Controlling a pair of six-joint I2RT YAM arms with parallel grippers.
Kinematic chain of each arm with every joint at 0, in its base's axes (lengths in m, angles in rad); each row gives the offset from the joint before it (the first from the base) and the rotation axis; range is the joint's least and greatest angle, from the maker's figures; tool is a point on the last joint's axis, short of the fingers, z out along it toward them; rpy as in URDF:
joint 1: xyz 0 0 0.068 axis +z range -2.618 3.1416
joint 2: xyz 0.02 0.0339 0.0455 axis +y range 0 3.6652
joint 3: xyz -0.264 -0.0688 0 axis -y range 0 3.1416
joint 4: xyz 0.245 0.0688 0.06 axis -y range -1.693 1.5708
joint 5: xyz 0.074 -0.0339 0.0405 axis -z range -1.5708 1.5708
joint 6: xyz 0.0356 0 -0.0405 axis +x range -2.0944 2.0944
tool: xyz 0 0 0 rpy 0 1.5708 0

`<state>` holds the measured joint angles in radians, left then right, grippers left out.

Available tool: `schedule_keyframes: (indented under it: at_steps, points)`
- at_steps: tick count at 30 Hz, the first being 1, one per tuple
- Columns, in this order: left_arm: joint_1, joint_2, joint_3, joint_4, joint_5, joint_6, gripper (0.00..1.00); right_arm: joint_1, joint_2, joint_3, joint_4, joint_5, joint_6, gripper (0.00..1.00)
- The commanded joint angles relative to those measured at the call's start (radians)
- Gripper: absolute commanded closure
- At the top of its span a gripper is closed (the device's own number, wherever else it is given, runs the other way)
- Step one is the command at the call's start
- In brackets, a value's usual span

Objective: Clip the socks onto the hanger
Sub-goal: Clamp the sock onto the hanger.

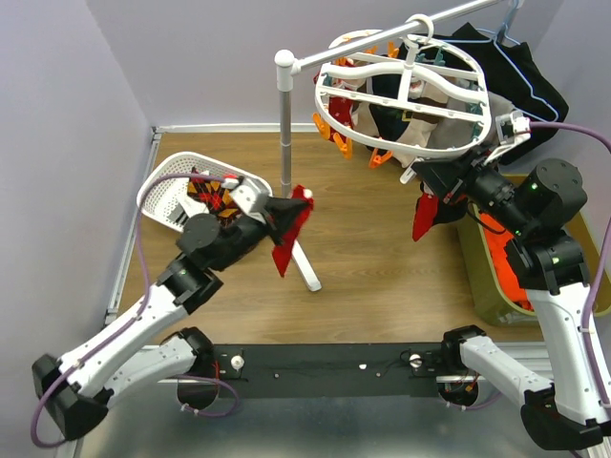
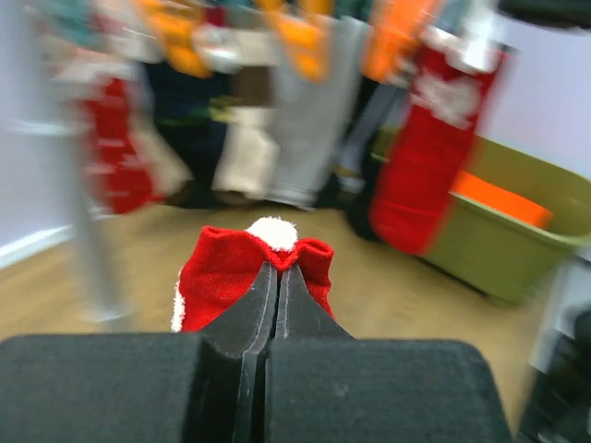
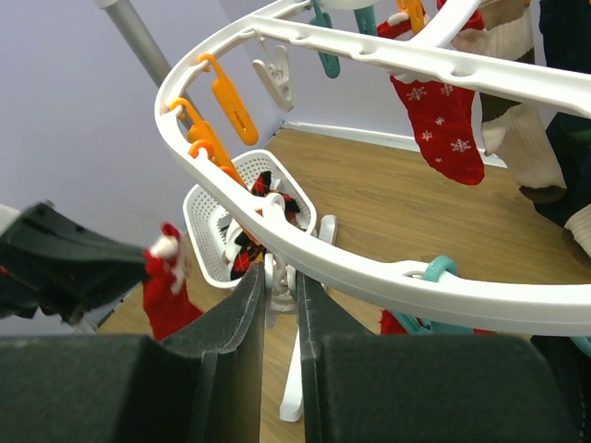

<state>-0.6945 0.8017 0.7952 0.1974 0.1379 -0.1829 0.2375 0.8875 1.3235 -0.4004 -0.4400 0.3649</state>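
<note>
The white oval hanger (image 1: pixel 401 91) hangs from a rail at the back right, with several socks clipped under it. My left gripper (image 2: pixel 277 268) is shut on the top edge of a red sock (image 2: pixel 217 277) with a white pompom. It holds the sock in the air beside the stand pole (image 1: pixel 284 114). My right gripper (image 3: pixel 280 277) is shut on a white clip (image 3: pixel 282 295) that dangles from the hanger's near rim (image 3: pixel 369 268). Another red sock (image 1: pixel 425 218) hangs from the rim just beside that gripper. More socks lie in the white basket (image 1: pixel 167 196).
The stand's white feet (image 1: pixel 307 267) spread over the wooden floor in the middle. An olive bin (image 1: pixel 487 277) with orange cloth stands at the right, under my right arm. A black garment (image 1: pixel 520 67) on a blue wire hanger hangs behind the hanger.
</note>
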Motion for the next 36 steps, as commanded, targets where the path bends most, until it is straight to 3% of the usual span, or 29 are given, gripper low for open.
schedule_keyframes:
  at_steps: [1,8,13,36]
  points:
    - [-0.149,0.112,-0.028,0.209,0.019,-0.046,1.00,0.002,0.001,0.010,0.026,-0.020,0.011,0.86]
    - [-0.283,0.353,0.084,0.427,0.008,-0.026,1.00,0.002,-0.004,0.006,0.029,-0.019,0.022,0.86]
    - [-0.310,0.487,0.185,0.459,0.025,0.023,1.00,0.002,-0.005,0.005,0.018,-0.022,0.023,0.86]
    - [-0.321,0.585,0.292,0.494,0.017,0.146,1.00,0.000,-0.032,-0.017,0.003,-0.040,0.049,0.86]
